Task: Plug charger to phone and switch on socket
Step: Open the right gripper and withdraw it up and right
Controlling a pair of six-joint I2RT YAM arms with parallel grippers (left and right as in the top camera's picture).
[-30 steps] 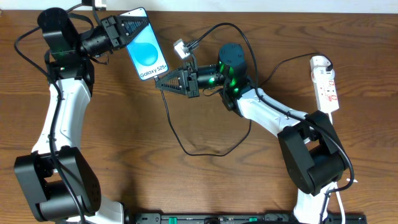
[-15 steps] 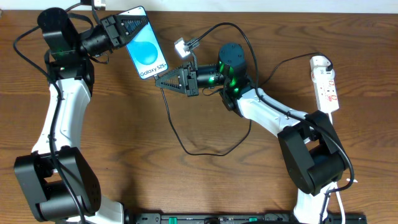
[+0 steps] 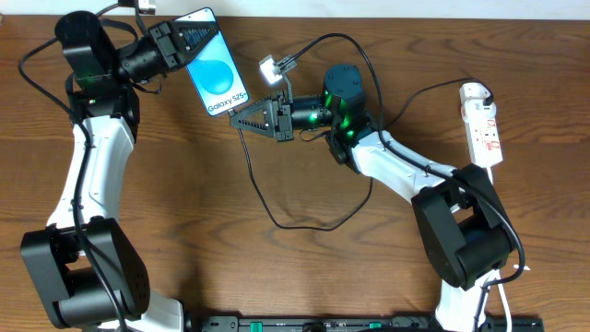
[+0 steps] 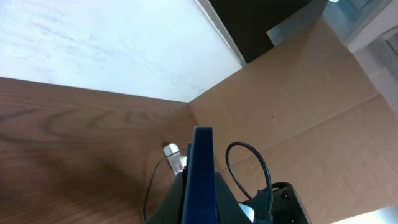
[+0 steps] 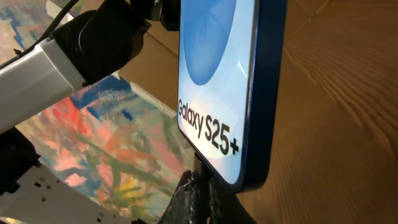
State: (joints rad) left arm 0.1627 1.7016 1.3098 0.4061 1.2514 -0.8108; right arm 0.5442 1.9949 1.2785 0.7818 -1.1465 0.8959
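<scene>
The phone (image 3: 219, 74), light blue screen reading "Galaxy S25+", is held off the table at the back left, with my left gripper (image 3: 205, 39) shut on its upper part. In the left wrist view it shows edge-on as the phone (image 4: 200, 168) between the left gripper (image 4: 200, 199) jaws. My right gripper (image 3: 238, 119) is shut on the charger's black plug tip (image 5: 200, 167) right at the bottom edge of the phone (image 5: 217, 74). Whether the tip is seated I cannot tell. The charger cable (image 3: 277, 221) loops over the table. The socket (image 3: 483, 124) lies at the far right, away from both grippers.
The right gripper's small wrist camera is just right of the phone, also seen as the white block (image 4: 172, 151). The right arm (image 3: 396, 161) stretches across the table's middle. Brown cardboard (image 4: 298, 93) stands beyond the table.
The right gripper with the plug tip has edged slightly up toward the phone's bottom edge, and the right wrist camera has shifted a little. The left arm has held still.
</scene>
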